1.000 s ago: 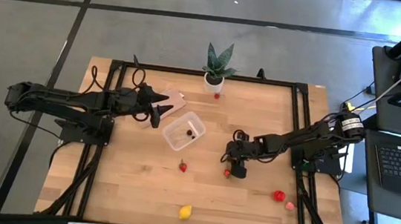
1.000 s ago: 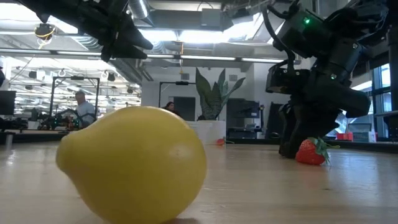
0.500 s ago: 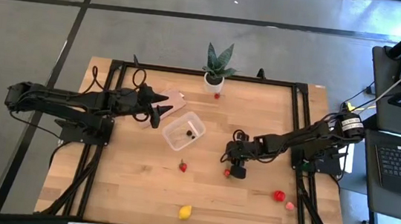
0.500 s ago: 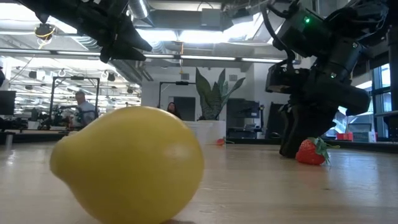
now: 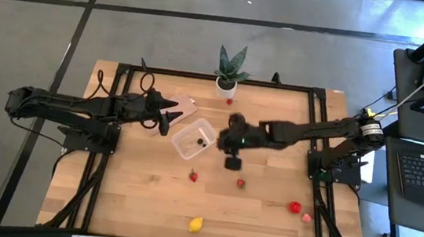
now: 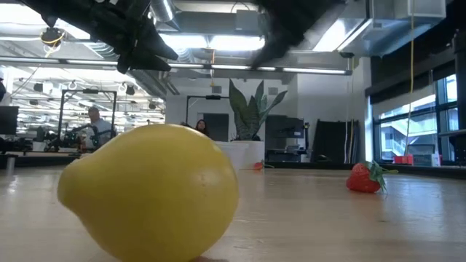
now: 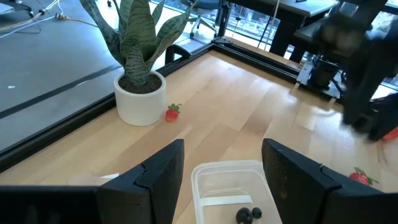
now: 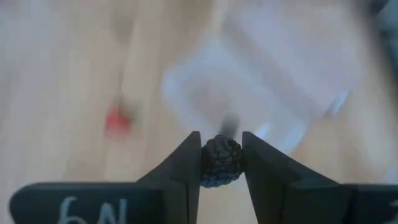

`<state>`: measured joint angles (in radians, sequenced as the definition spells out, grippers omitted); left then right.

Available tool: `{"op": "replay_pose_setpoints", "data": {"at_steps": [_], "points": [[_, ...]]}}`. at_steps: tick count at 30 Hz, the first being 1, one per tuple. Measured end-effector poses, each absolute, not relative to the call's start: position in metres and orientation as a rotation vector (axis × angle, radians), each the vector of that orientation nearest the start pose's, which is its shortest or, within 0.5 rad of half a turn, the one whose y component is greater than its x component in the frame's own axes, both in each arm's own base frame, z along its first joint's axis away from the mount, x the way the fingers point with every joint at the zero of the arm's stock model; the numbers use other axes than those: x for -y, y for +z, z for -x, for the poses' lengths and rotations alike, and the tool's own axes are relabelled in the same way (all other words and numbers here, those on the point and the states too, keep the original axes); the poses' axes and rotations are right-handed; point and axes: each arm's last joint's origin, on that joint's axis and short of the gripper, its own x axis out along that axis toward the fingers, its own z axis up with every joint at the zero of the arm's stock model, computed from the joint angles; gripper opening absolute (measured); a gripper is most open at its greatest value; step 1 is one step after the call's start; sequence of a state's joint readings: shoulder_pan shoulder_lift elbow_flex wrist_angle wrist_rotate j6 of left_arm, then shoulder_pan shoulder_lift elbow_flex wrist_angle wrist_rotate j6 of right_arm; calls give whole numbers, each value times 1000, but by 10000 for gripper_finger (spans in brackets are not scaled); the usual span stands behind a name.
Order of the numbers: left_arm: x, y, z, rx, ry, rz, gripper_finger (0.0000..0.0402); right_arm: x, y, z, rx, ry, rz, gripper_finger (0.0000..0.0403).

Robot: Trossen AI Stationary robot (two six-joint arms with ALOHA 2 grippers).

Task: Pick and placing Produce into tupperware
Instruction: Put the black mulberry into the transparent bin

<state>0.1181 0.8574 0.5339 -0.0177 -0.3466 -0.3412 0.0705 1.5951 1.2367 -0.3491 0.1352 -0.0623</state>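
Note:
The clear tupperware [image 5: 189,144] sits mid-table with two dark berries [image 5: 201,142] inside; the left wrist view shows the tupperware [image 7: 214,180] and those berries [image 7: 247,214] too. My right gripper [image 5: 225,141] hangs just right of the tupperware, shut on a third dark berry [image 8: 221,160]. My left gripper [image 5: 166,118] waits open above the table, left of the tupperware, nothing between its fingers [image 7: 163,163]. On the wood lie two strawberries [image 5: 193,176] [image 5: 241,183], a red round piece [image 5: 295,207] and a lemon [image 5: 196,224]. My right gripper pinches the dark berry by two opposite sides [image 8: 205,163] between its fingertips [image 8: 186,155]. The fingers slant down from the table's right side. The berry is lifted clear of the table, with the blurred tupperware [image 8: 261,81] beyond it.
A potted plant [image 5: 228,73] stands at the far edge with a small red piece [image 5: 230,101] at its foot. A flat tan piece [image 5: 183,108] lies under my left gripper. A pale pink piece [image 5: 306,218] lies near the right frame rail. Lemon [image 6: 149,191] fills the low view.
My right gripper has risen off the table beside the right-hand strawberry and swung up and toward the table's left, to the tupperware's right side. That strawberry stays where it lay.

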Motion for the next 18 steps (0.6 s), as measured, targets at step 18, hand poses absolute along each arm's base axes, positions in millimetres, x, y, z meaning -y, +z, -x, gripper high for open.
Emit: {"op": "replay_pose_setpoints", "data": {"at_steps": [18], "points": [[-21, 259, -180, -219, 450, 281, 207, -2, 225, -423, -503, -25, 77, 100]]}}
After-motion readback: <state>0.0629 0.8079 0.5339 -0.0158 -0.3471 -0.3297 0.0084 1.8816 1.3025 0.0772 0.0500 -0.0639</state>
